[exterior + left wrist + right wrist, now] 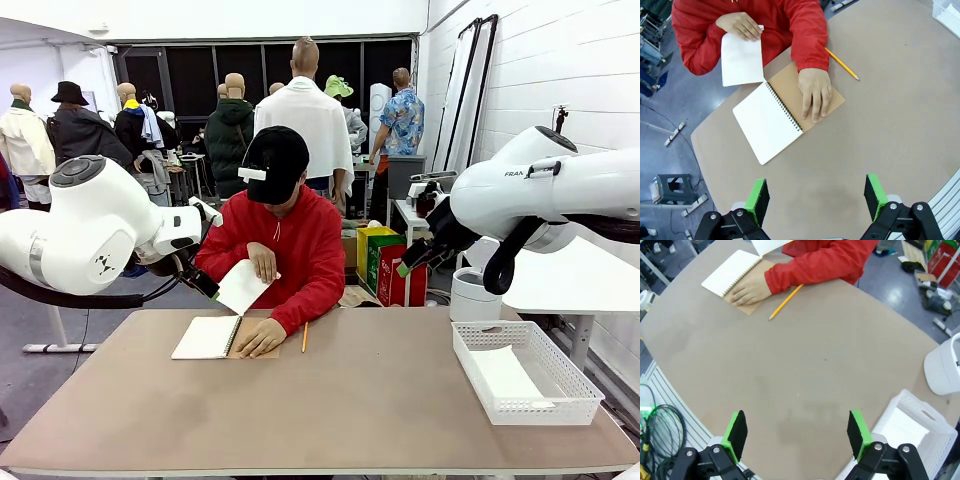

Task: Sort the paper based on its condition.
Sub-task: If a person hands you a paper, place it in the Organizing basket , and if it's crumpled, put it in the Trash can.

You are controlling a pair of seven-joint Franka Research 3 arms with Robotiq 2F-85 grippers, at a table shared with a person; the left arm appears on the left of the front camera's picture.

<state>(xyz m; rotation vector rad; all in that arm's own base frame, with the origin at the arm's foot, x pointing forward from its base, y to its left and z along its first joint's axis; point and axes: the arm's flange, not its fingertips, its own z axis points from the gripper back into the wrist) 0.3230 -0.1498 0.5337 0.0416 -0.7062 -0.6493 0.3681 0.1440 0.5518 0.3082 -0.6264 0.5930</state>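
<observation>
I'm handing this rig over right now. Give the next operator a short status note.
Left pincer: open, empty, above the table.
Right pincer: open, empty, above the table near the basket.
Paper: the person holds one loose sheet off the notebook, other hand pressing its brown cover. A white sheet seems to lie in the basket.
Pencil beside the notebook.
Left: receive the sheet and sort it by condition.

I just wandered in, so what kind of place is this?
Probably a robot research lab: two white arms flank a table where a person holds a paper over a notebook, beside a mesh basket.
</observation>
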